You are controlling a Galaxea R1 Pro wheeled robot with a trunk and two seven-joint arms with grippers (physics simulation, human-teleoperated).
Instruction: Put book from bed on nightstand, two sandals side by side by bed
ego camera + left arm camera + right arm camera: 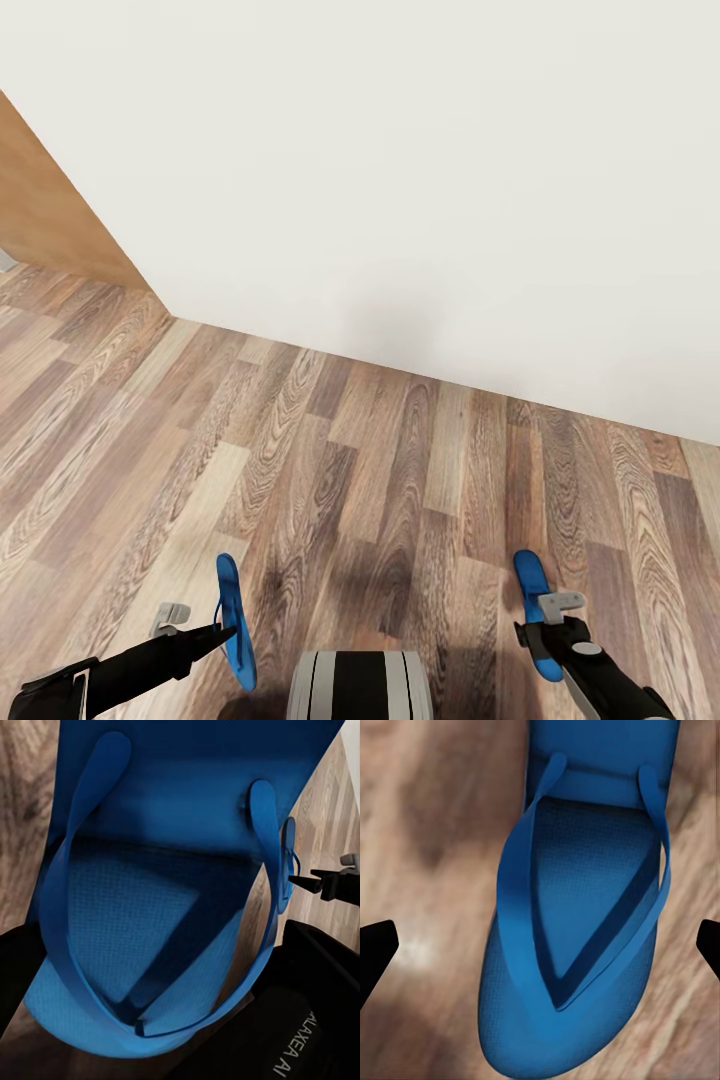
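A plain white wall (420, 170) meets a wood-plank floor (330, 470) of mixed brown and pale boards, and an orange-brown wooden panel (50, 210) stands at the far left of the head view. At the bottom of that view the robot's grey and black trunk (360, 685) sits between its two black arms, both reaching forward and low.

The left arm comes in from the lower left corner, nearly level, and its left pincer (225, 630) is closed on the left sandal (236, 622), which is held on edge so that its thin side faces the head camera. In the left wrist view this bright blue flip-flop (150, 907) shows its textured footbed and thin thong straps close up, with the black pincer body beside it.

The right arm rises from the lower right corner, and the right pincer (540, 622) is open around the right sandal (538, 612), toe pointing back towards the robot. In the right wrist view this blue sandal (585, 937) lies on the floor with its V-shaped straps facing the camera.
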